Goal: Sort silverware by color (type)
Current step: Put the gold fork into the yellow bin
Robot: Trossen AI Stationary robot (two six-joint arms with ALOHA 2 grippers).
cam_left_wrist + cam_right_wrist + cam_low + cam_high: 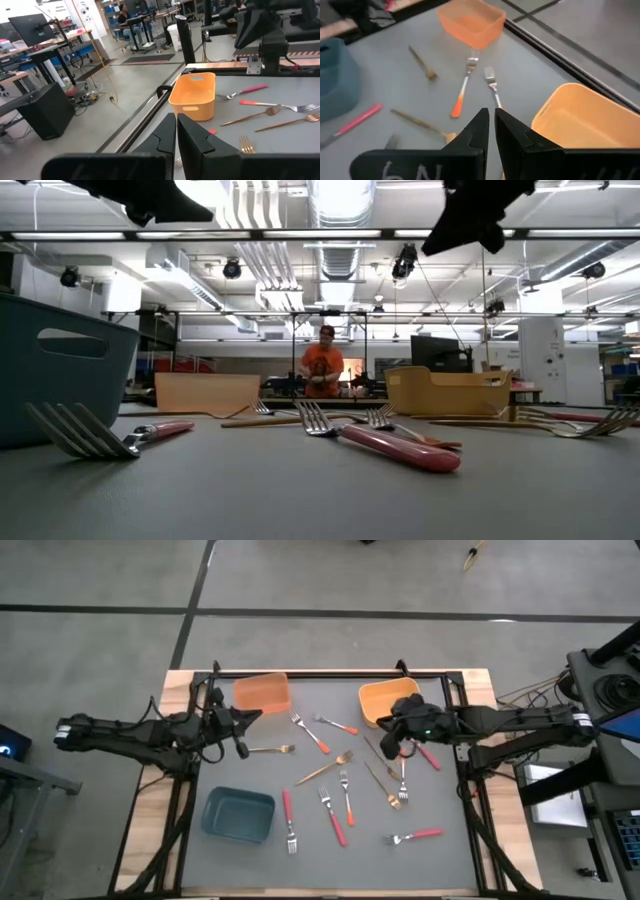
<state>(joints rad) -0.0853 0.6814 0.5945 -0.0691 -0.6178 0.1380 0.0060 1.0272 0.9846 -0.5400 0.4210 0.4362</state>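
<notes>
Pink-handled fork (395, 448) lies nearest: light, stiff, thin, slippery; pinch the handle. Forks all loose on the surface (250, 860). Left end effector (243, 732) and right end effector (390, 733) clenched, empty.

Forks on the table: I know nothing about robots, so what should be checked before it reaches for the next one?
1. Left pincer carries nothing: ok, it is shut and empty, near the orange bin.
2. Right pincer carries nothing: ok, it is shut and empty, beside the yellow-orange bin.
3. Pincers opened for a grab: not ok, both are shut.
4. Bins ready: ok, those two and the teal bin look empty.
5. Forks lying apart: not ok, the gold forks lie close against a silver one under the right arm.
6. Person clear of the table: ok, standing well behind it.
</notes>
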